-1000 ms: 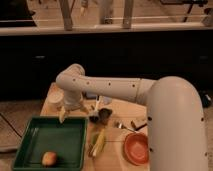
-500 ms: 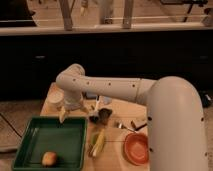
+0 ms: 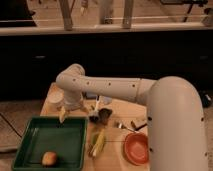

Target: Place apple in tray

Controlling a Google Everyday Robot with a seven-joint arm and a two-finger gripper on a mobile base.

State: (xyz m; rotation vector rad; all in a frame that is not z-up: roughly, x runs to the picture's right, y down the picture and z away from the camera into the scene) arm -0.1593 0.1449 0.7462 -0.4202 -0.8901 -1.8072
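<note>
The apple [image 3: 49,158], small and yellowish-orange, lies inside the dark-green tray [image 3: 30,129] near its front edge. The tray sits at the front left of the wooden table. My gripper [image 3: 63,115] hangs from the white arm over the tray's far right rim, well above and behind the apple, with nothing seen in it.
A long yellow-green corn-like item [image 3: 99,144] lies just right of the tray. An orange-red bowl [image 3: 136,148] sits at the front right. A white cup [image 3: 55,97] stands at the back left. Small dark objects [image 3: 100,115] and utensils [image 3: 127,127] lie mid-table. My white arm [image 3: 170,120] fills the right side.
</note>
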